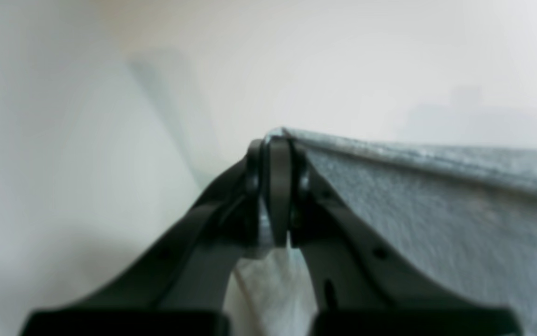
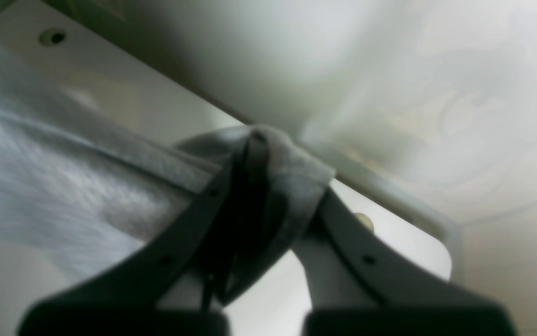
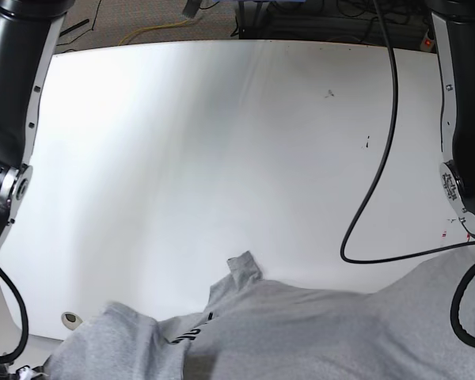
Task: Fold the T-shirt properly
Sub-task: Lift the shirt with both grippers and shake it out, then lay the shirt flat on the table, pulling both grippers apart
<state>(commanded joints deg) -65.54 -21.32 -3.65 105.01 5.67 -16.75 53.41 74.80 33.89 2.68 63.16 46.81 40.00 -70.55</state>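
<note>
T-shirt (image 3: pixel 285 332) fabric looks soft, light and limp, likely to sag between grips; it lies along the bench's (image 3: pixel 214 158) near edge, the left gripper (image 1: pixel 275 144) and right gripper (image 2: pixel 259 140) each pinching cloth, best held at its corners.

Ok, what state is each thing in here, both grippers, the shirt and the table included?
Left gripper: shut on the shirt.
Right gripper: shut on the shirt.
Shirt: unfolded into no neat shape, rumpled, partly lifted, some lettering showing.
Table: white, partly covered by the shirt.
Black cable: hanging in a loose curve.
</note>
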